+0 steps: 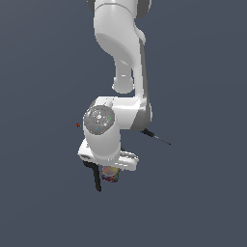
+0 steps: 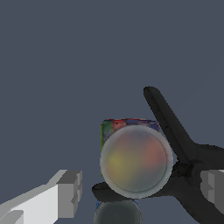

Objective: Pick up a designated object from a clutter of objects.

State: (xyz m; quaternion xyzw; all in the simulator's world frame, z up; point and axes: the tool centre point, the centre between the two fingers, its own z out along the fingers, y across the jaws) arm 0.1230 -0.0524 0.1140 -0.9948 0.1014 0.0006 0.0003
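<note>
Hovering with the gripper (image 2: pixel 140 192) spread wide and empty astride the designated object (image 2: pixel 135 159) (on the desk (image 2: pixel 65 65), touching the black clamp (image 2: pixel 175 131)); next, presumably, lowering and closing without snagging that clamp.

one speckled jar (image 2: pixel 135 159), one black clamp (image 2: pixel 183 153), one dark disc (image 2: pixel 117 213), one screwdriver (image 1: pixel 157 137)

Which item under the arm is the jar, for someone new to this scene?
Look below the white arm to its gripper. The jar sits between the open jaws, squat with a pale round top and speckled sides. The black clamp beside it is long and dark.
</note>
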